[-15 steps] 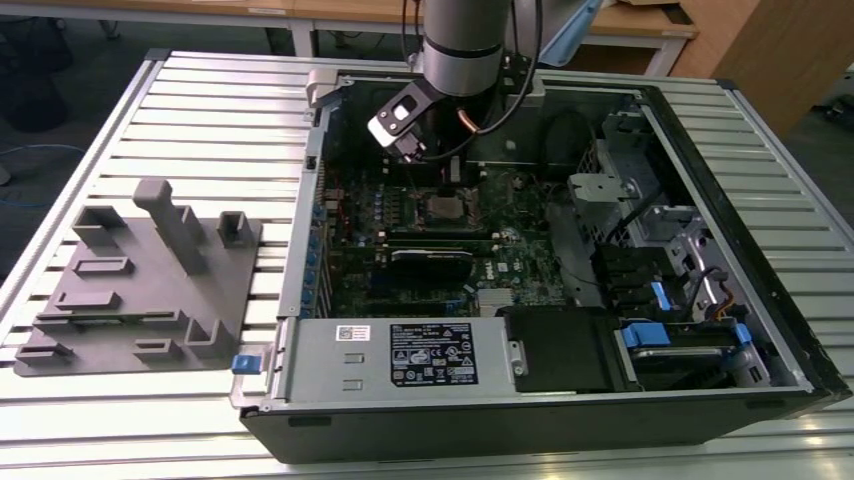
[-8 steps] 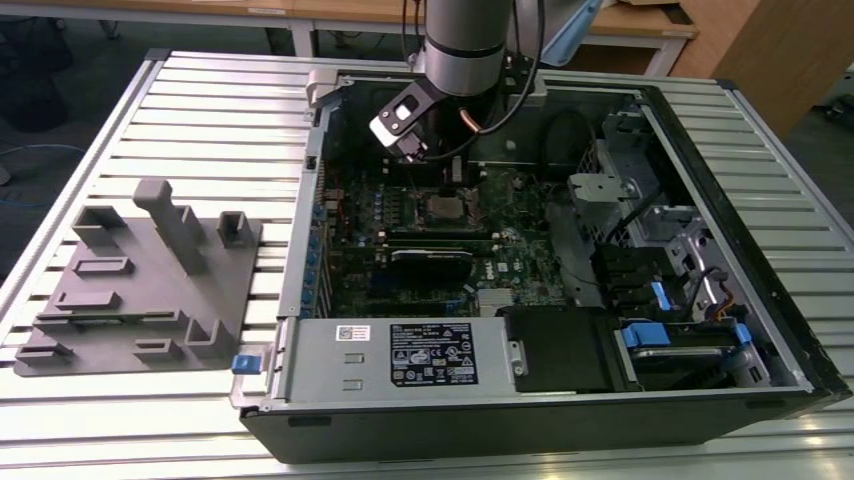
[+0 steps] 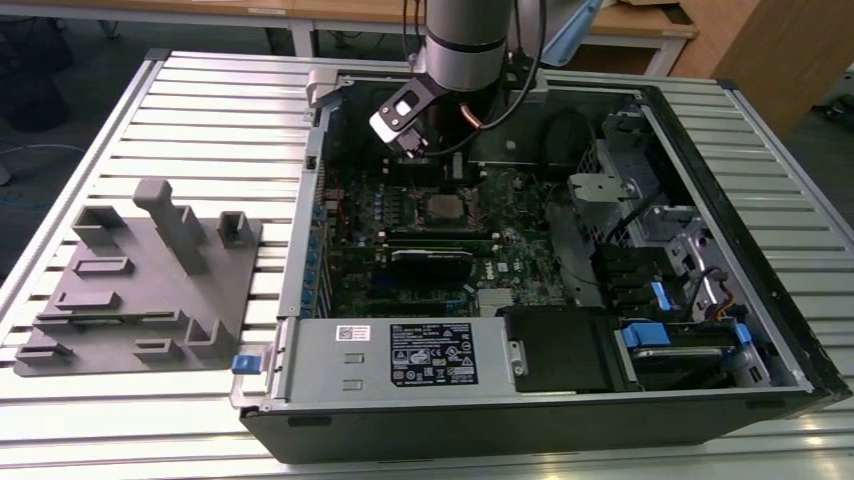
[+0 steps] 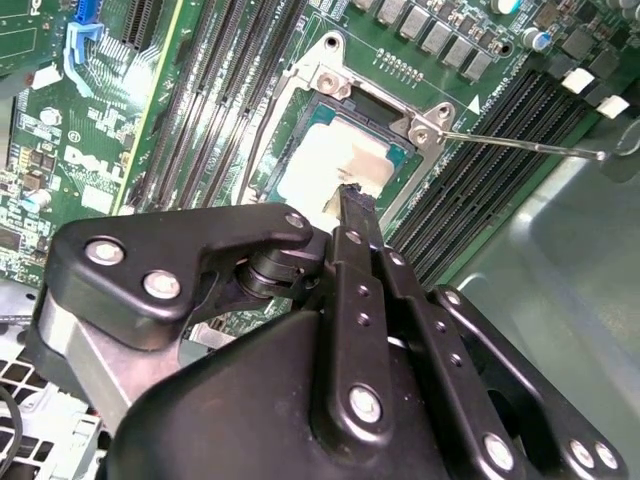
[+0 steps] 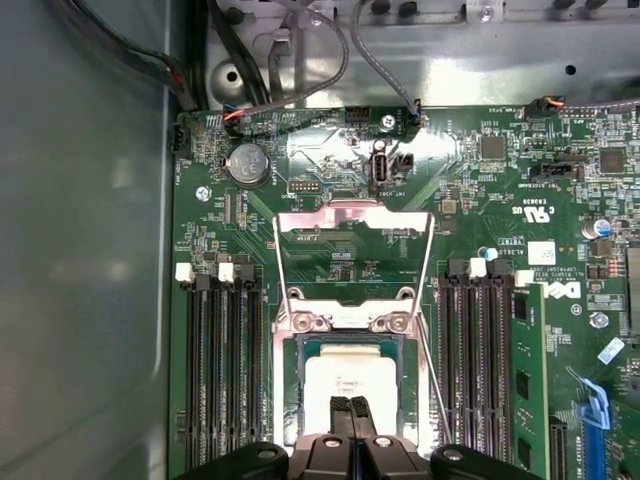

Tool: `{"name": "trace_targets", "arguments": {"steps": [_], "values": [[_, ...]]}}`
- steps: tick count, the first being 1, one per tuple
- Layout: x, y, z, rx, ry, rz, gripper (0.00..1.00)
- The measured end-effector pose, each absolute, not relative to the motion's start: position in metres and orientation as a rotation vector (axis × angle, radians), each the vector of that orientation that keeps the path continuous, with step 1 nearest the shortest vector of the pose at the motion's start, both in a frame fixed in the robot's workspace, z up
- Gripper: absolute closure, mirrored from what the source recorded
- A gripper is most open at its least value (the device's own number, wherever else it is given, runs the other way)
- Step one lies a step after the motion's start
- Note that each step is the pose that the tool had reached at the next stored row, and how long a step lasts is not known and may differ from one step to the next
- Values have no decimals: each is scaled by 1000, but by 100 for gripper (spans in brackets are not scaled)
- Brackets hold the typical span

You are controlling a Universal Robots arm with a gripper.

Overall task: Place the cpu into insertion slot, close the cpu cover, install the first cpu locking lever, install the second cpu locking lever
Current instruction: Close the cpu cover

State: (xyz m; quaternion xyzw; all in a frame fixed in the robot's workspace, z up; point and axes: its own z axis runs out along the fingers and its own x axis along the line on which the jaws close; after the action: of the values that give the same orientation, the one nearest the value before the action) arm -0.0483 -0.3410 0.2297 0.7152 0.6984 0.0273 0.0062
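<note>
Scanning the exterior view from its left, you meet a grey fixture (image 3: pixel 134 280) on the slatted table (image 3: pixel 200 110), then the open case (image 3: pixel 534 425), with the arm (image 3: pixel 465 40) over its board (image 3: pixel 523 215). In the first wrist view your gripper (image 5: pixel 350 405) has its fingers pressed together with nothing between them, tips over the cpu (image 5: pixel 350 375); you cannot tell whether they touch it. The cpu lies flat in the slot (image 5: pixel 292 395). The cover (image 5: pixel 352 212) is swung open, away from the slot, and two thin levers (image 5: pixel 279 265) stand free alongside it.

Silvery cpu (image 5: pixel 350 380), green board (image 5: pixel 470 190), black tool (image 5: pixel 350 403).
</note>
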Motion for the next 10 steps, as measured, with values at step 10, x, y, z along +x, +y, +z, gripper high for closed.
{"name": "trace_targets", "arguments": {"steps": [10], "values": [[-48,-341,236,2238,2186,86,89]]}}
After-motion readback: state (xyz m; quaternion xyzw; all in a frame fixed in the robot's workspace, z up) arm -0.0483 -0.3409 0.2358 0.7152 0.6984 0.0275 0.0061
